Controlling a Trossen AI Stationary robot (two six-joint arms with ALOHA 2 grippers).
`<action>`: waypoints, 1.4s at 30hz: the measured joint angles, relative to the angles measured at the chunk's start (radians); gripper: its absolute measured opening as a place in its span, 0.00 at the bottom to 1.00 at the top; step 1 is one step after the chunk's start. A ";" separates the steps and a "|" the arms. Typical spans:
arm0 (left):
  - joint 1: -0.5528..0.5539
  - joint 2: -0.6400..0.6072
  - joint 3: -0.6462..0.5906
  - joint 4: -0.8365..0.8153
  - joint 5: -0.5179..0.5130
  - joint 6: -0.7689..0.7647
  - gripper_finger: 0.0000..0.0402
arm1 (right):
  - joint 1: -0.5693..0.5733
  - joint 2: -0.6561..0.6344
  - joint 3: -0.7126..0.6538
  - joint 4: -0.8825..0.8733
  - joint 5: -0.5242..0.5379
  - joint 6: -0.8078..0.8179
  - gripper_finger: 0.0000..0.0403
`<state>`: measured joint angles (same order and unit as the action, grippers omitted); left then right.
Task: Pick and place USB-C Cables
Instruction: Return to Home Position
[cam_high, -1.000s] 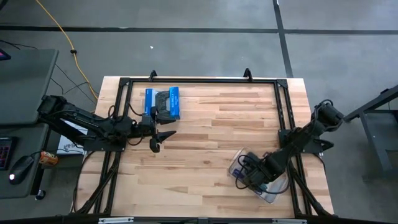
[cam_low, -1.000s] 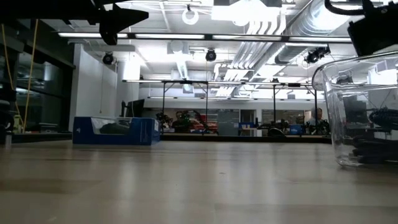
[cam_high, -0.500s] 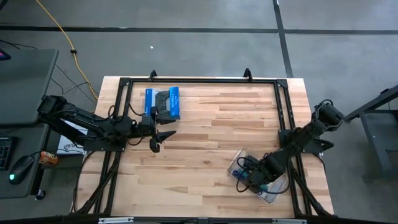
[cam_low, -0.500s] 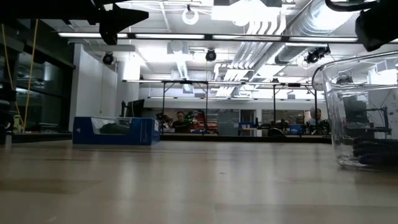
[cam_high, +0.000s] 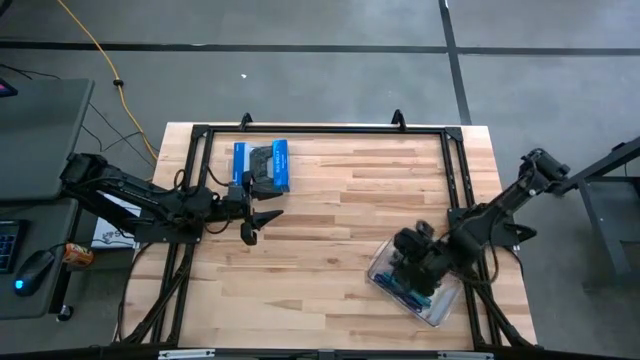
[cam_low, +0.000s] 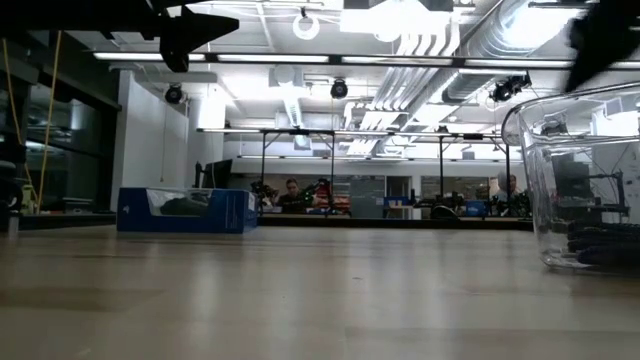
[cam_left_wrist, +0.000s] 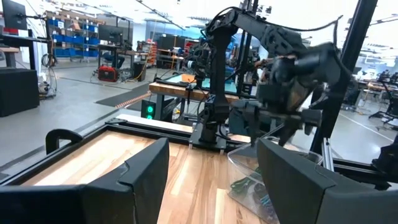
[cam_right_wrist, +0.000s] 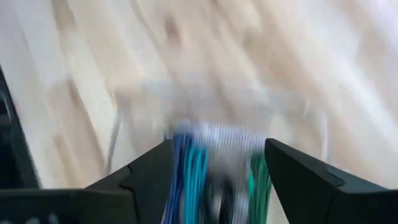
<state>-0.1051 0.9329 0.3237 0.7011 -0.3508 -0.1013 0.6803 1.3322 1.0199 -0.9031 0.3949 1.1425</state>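
We'd lift the right tool (cam_right_wrist: 217, 149), wide and empty above the clear bin (cam_high: 443, 308), straight up past its rim; the left tool (cam_high: 260, 222), also wide, waits well off.

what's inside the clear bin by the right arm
In the clear bin lie a teal cable, a green cable and dark cables at the bottom. The right arm and its jaws cover part of it from above, so the count is unsure.
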 joint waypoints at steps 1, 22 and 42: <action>0.000 0.000 0.000 0.000 0.000 0.000 0.56 | -0.016 -0.008 0.000 0.024 0.038 -0.050 0.60; 0.000 0.000 0.000 0.001 0.000 0.000 0.56 | -0.648 -0.080 -0.215 0.812 -0.166 -0.995 0.43; 0.000 0.000 0.000 -0.007 0.037 0.023 0.56 | -0.608 -0.447 -0.721 1.677 -0.300 -1.057 0.43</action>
<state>-0.1055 0.9329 0.3237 0.6937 -0.3134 -0.0779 0.0718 0.8848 0.2985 0.7742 0.0952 0.0850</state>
